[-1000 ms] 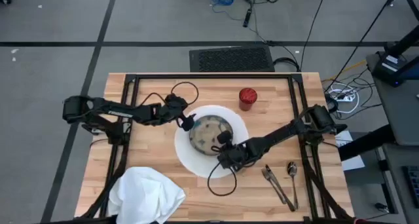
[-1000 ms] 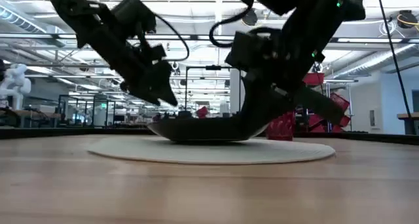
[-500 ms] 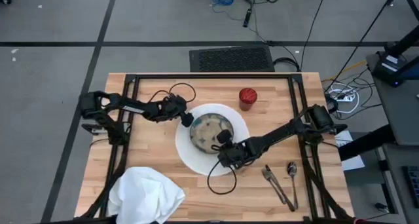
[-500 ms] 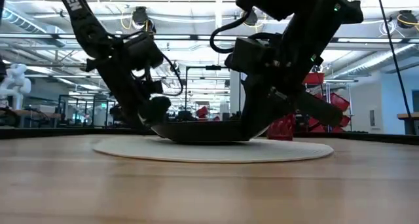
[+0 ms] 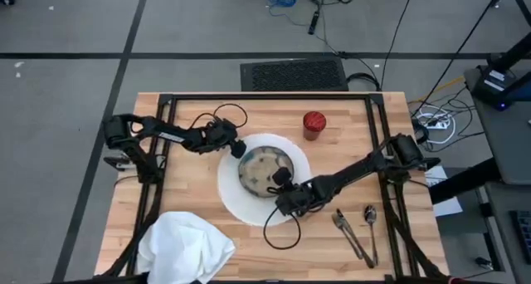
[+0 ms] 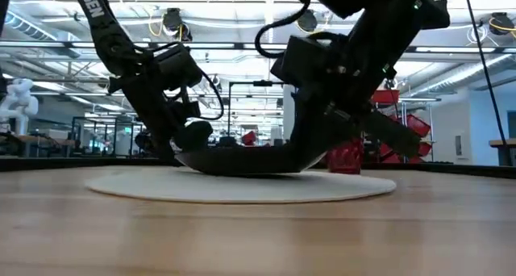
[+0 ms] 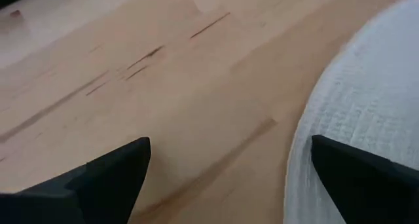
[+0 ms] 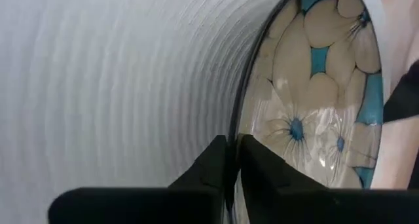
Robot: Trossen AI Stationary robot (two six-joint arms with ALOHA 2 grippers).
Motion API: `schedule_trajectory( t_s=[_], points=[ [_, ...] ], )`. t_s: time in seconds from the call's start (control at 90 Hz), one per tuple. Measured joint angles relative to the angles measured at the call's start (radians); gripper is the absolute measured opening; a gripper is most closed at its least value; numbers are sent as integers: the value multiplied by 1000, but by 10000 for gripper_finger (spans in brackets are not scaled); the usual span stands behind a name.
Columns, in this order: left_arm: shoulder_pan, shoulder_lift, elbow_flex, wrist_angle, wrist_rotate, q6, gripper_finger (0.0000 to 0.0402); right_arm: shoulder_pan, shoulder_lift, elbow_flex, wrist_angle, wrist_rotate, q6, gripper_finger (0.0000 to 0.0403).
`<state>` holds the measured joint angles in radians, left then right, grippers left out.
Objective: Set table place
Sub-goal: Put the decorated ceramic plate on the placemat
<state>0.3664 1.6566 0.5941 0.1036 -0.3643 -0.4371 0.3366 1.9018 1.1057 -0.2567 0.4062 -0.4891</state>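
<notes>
Where the pale wooden desk (image 5: 191,197) is crossed by its black frame rails, the place setting is laid out as follows. A bowl (image 5: 265,168) with a cream-and-blue flower pattern inside is seated on a large round white placemat (image 5: 235,194) near the desk's middle. The bowl's rim is clamped between the fingers of the right hand (image 5: 282,181), which are seen in the right wrist view closed on it edge-on (image 8: 230,160). The left hand (image 5: 239,150) is held low at the placemat's far-left edge, its two fingers (image 7: 108,175) spread apart over bare wood and the placemat's border, with nothing gripped. A small red cup (image 5: 314,124) is stood beyond the placemat, apart from it. A white cloth napkin (image 5: 186,245) is heaped at the near-left corner. Metal cutlery (image 5: 358,230) is laid near the right side, close to the right arm; the single pieces cannot be told apart with certainty.
</notes>
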Motion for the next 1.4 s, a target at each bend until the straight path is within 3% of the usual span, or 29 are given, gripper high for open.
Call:
schedule_trajectory(
  t_s=[0.1, 0.267, 0.822, 1.078, 1.244, 1.4],
  points=[
    [0, 0, 0, 0, -3, 1, 400, 4, 0, 0, 26, 2, -3, 13],
    [0, 1, -1, -1, -15, 1, 400, 5, -4, -1, 61, 101, 1, 12],
    [2, 3, -3, 51, -18, 27, 399, 0, -16, -1, 233, 189, -117, 2],
    [1, 3, -3, 54, -21, 27, 399, -5, -13, -1, 243, 160, -122, 1],
    [0, 3, -3, 67, -21, 27, 399, -16, 11, 3, 252, 69, -97, 0],
    [0, 3, -3, 68, -21, 27, 399, -20, 45, 3, 243, 72, -99, 0]
  ],
)
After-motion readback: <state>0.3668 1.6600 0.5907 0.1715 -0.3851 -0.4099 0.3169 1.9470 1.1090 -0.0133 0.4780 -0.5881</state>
